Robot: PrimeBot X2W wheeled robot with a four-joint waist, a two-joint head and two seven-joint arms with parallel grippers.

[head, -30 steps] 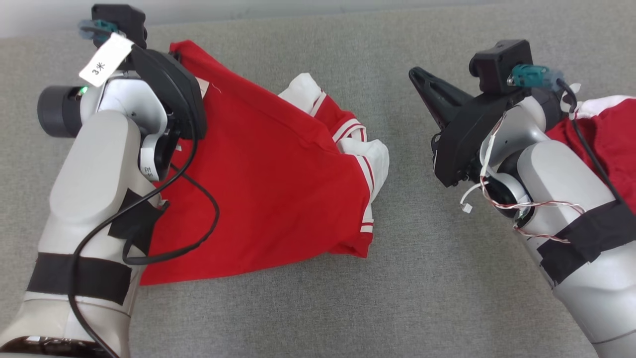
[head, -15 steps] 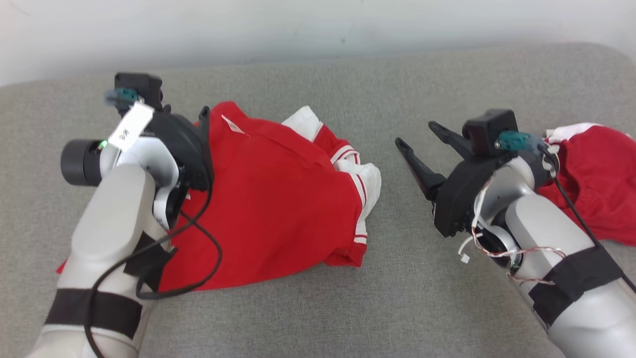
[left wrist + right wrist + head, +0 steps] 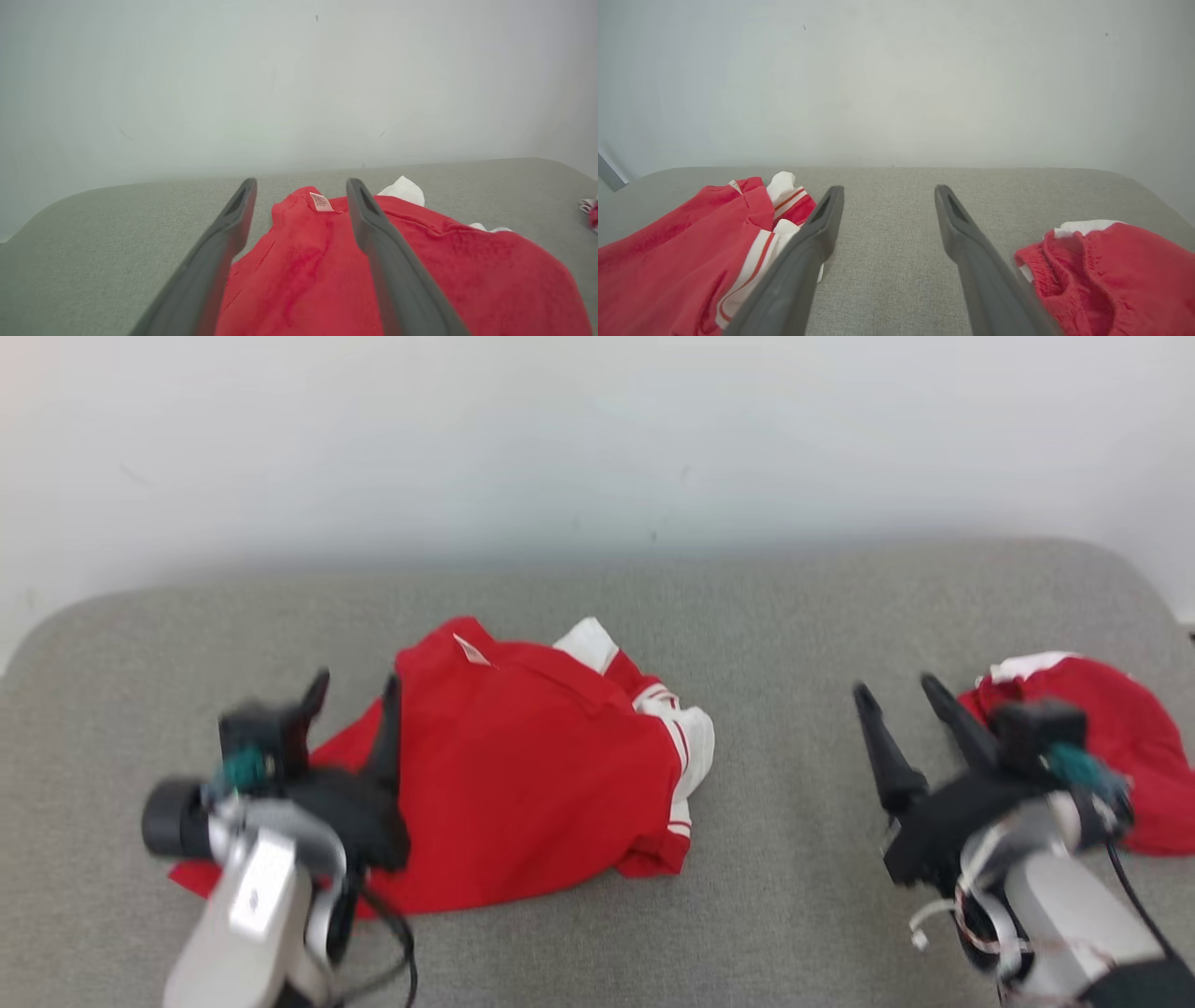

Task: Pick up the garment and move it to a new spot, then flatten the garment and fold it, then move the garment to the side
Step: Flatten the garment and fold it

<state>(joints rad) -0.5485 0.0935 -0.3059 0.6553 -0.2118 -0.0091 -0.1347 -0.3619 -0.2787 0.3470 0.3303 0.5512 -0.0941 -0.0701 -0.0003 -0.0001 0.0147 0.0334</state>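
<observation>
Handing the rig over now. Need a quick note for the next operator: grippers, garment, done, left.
Left gripper: open, empty, at the left edge of the red garment.
Right gripper: open, empty, over bare grey cushion, between that garment and a second red garment.
Done: red garment lies free, rumpled, not folded, striped trim bunched on its right.
Left: flatten and fold it, then move it aside.
</observation>
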